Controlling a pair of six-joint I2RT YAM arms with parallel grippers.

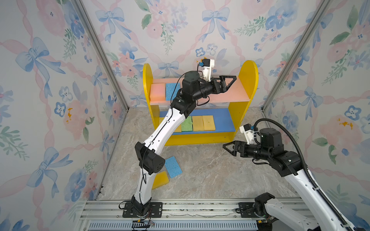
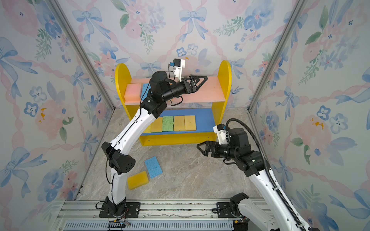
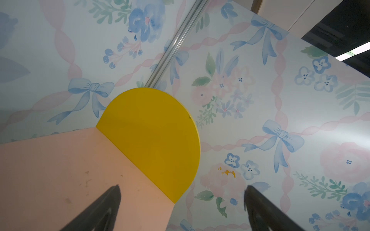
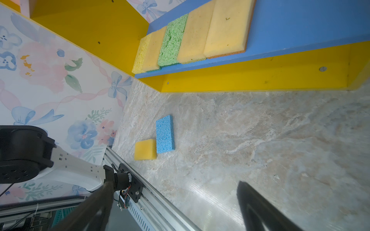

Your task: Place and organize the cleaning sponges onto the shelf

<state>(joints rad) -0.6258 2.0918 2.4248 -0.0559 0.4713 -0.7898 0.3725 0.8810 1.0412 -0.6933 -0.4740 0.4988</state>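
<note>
Aluminium rail [image 1: 180, 207]: laid across the near edge; both arm bases are bolted to it.
Marble-patterned floor [image 1: 220, 176]: two sponges are seen lying on it, close to the left arm [image 1: 160, 132].
Yellow sponge [image 2: 138, 180]: laid flat, nearest the rail of all the sponges; in a top view it is partly hidden by the left arm.
Blue sponge [image 2: 153, 167]: laid flat just beside the yellow sponge, on its far side, and well apart from the shelf.
Right gripper [image 1: 228, 148]: held above the floor in front of the shelf's right end, pointed leftward; the jaws are seen spread wide in the right wrist view and nothing is held between them.
Shelf [image 1: 248, 80]: stood on the floor against the back wall.
Blue lower board [image 1: 224, 122]: a row of five sponges [image 2: 179, 123] is lined up side by side on its left part. From the left, a porous yellow one, a tan-yellow one, a green sponge [image 2: 167, 123] and two more tan-yellow ones are seen.
Pink upper board [image 1: 230, 96]: a pink sponge [image 1: 157, 92] is set at its left end, with a second blue sponge [image 1: 172, 91] just beside it, partly hidden by the left arm.
Left gripper [image 1: 230, 81]: held over the right part of the pink upper board, pointed toward the yellow side panel [image 3: 156, 140]; the jaws are spread wide and nothing is held. Whether the board is touched cannot be told.
Floral wallpaper [image 1: 180, 30]: seen behind the shelf and on both side walls.
</note>
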